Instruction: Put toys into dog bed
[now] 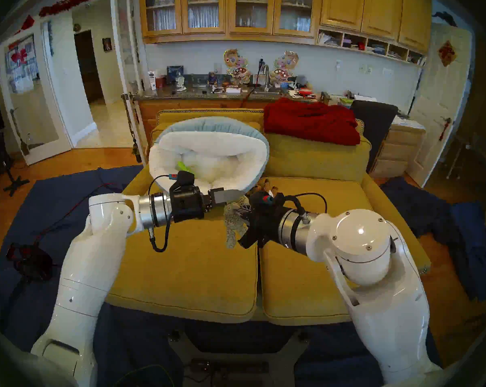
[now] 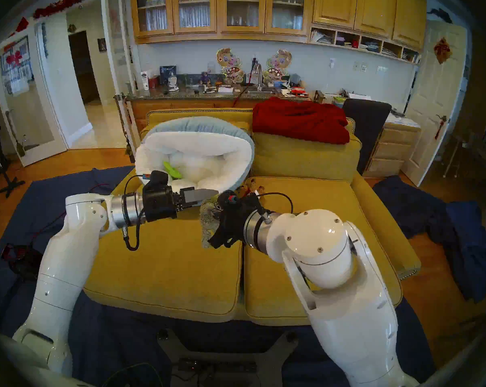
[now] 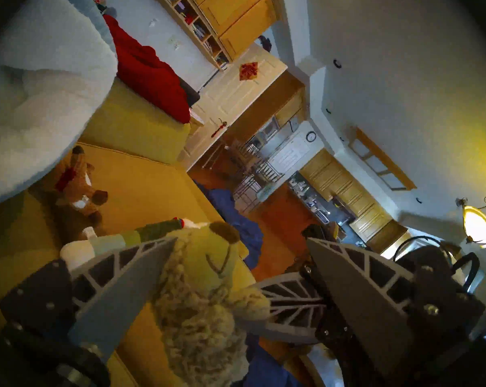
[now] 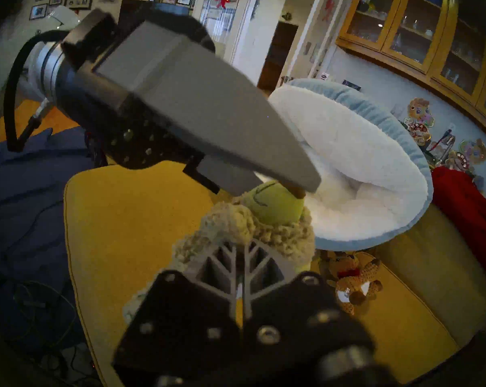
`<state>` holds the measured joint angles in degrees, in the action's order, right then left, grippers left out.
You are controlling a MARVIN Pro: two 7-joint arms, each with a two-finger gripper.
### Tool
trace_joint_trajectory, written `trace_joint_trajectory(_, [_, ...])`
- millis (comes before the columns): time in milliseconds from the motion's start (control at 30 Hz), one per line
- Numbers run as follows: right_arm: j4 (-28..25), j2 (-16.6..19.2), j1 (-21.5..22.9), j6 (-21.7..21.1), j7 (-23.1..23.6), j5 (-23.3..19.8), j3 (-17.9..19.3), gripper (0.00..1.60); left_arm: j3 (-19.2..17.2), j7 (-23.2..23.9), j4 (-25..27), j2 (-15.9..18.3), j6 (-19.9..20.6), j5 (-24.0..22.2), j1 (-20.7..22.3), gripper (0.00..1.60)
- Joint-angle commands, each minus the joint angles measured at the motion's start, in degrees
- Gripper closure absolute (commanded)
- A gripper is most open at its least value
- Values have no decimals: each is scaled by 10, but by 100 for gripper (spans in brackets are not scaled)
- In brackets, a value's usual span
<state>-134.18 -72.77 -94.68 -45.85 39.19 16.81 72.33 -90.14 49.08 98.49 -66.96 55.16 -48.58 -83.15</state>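
right wrist, left gripper blocking dog bed, brown knitted animal beside

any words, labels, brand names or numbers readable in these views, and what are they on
None can be read.
Red diamond hanging on the white door: one character, too blurred to read.
White carton on the cluttered counter: dark oval logo, too small.
Two cartoon-child cutouts on the wall: red plaques, illegible.
Round wall clock: numerals too small.
Curly cream plush toy and white-fleece, pale blue dog bed: no text visible.
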Motion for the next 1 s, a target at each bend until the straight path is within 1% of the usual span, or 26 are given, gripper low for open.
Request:
trace_joint_trajectory(0, [-30, 0, -1, 7, -5, 1, 6, 160, 0, 11, 1, 13, -2, -3, 9, 0])
trace_joint_trajectory(300, [-32, 0, 1, 6, -6, 2, 3, 160, 0, 10, -6, 18, -2, -3, 9, 0])
trace_joint_trajectory(600, [-34, 1, 0, 7, -7, 2, 3, 160, 6, 10, -17, 21, -12, 1, 10, 0])
trace_joint_trajectory(967, [-33, -3, 2, 6, -6, 1, 1, 160, 12, 10, -30, 14, -17, -2, 15, 0])
